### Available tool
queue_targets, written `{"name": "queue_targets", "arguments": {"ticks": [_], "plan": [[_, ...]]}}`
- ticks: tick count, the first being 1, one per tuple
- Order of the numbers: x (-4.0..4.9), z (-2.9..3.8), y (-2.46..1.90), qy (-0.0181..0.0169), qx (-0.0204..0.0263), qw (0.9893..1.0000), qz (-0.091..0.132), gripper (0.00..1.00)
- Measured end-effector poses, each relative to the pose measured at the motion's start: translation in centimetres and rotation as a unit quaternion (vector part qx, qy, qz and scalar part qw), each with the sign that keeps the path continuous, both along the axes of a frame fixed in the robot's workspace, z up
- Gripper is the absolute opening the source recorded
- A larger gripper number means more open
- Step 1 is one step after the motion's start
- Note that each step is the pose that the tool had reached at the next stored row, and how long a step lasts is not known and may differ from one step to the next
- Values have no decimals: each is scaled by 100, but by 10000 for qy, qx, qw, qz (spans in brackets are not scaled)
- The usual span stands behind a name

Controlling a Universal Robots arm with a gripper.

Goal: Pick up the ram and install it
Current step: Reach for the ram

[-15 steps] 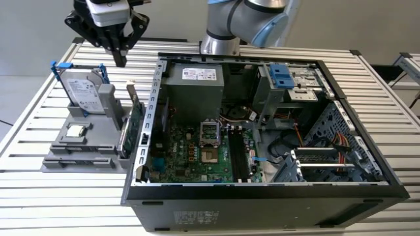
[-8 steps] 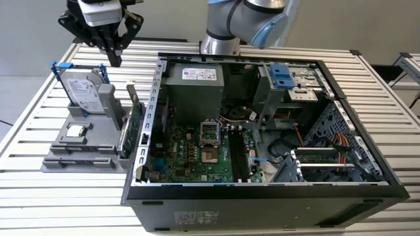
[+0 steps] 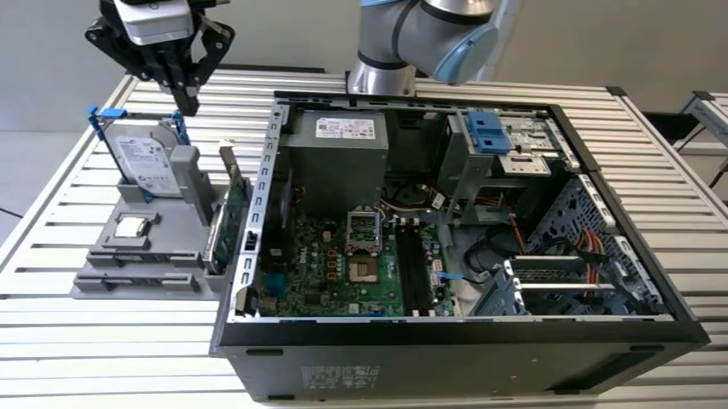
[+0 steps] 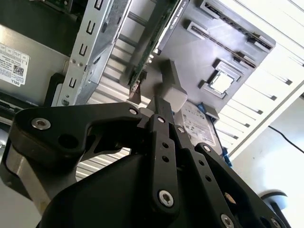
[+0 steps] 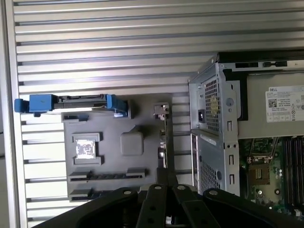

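Slatted table (image 3: 57, 230): gripper (image 3: 187, 104) hovers above gray parts fixture (image 3: 125, 290), fingers pinched together, empty; hard drive (image 3: 148, 162) stands upright there, likely for top-down grasping.

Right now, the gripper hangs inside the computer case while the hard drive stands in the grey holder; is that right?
Not quite: the exterior view shows the gripper above the grey holder, outside the computer case; the hard drive does stand there.
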State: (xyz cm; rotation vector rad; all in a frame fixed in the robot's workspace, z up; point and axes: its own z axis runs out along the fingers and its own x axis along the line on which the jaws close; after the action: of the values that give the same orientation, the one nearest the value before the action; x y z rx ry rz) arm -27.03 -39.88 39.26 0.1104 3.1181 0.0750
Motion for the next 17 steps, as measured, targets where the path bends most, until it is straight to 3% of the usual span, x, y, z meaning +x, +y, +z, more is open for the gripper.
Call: {"name": "queue_targets", "arguments": {"ticks": [16, 17], "plan": [[-278, 0, 0, 0, 0, 10000, 0, 0], [-331, 0, 0, 0, 0, 10000, 0, 0]]}}
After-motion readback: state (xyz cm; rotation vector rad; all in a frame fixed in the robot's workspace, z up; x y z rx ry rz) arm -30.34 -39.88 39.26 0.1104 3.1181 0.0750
